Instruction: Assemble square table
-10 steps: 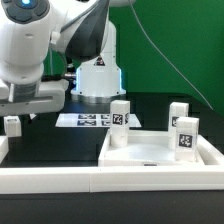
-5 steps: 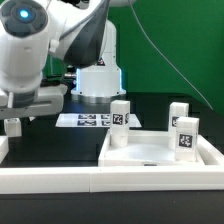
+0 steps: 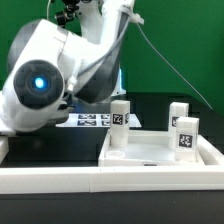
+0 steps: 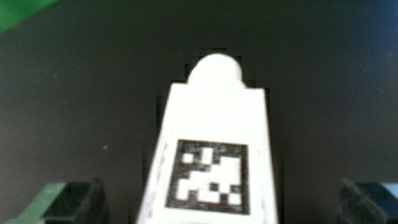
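Three legs (image 3: 119, 120) upright on tabletop (image 3: 160, 152), arm (image 3: 50, 80) looming

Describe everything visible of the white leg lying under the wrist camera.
The white block-shaped plastic table leg lies flat on the dark table surface, lengthwise away from the camera, ending in a rounded narrower tip. A black-and-white square tag sits on its upper face. The open gripper's dark fingers flank it on both sides without touching. Nothing else touches it.

A white tagged leg (image 4: 217, 140) lies centred between the open jaws. The white tabletop (image 3: 160, 153) carries three upright tagged legs (image 3: 120, 123), well apart.
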`<control>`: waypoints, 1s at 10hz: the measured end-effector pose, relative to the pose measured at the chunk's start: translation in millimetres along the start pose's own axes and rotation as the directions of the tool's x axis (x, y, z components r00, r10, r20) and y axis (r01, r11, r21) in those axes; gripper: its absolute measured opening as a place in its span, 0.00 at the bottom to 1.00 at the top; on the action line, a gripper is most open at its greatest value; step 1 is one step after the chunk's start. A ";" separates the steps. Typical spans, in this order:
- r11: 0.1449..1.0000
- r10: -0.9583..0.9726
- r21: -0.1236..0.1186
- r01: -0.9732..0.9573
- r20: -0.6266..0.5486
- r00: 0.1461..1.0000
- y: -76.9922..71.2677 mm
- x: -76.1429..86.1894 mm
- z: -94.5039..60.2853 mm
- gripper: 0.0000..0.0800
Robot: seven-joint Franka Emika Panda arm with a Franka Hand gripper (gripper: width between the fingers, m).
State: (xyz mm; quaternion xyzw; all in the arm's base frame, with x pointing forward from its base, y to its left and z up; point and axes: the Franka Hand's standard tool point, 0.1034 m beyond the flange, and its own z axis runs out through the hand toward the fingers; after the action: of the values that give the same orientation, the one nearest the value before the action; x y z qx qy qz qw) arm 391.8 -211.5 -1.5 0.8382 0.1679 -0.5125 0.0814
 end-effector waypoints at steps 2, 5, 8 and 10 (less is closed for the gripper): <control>1.000 0.002 -0.002 -0.002 -0.012 1.000 1.2 -0.8 -2.5 0.81; 1.000 0.002 -0.002 -0.002 -0.011 1.000 0.7 -0.8 -3.4 0.47; 1.000 0.001 -0.005 -0.001 -0.011 1.000 -0.3 -0.1 -4.5 0.36; 1.000 0.001 -0.014 -0.001 -0.011 1.000 -4.2 1.7 -9.7 0.36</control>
State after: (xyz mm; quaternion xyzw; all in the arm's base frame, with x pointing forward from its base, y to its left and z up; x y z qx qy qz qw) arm 399.1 -204.2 1.6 0.8405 0.1714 -0.5067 0.0864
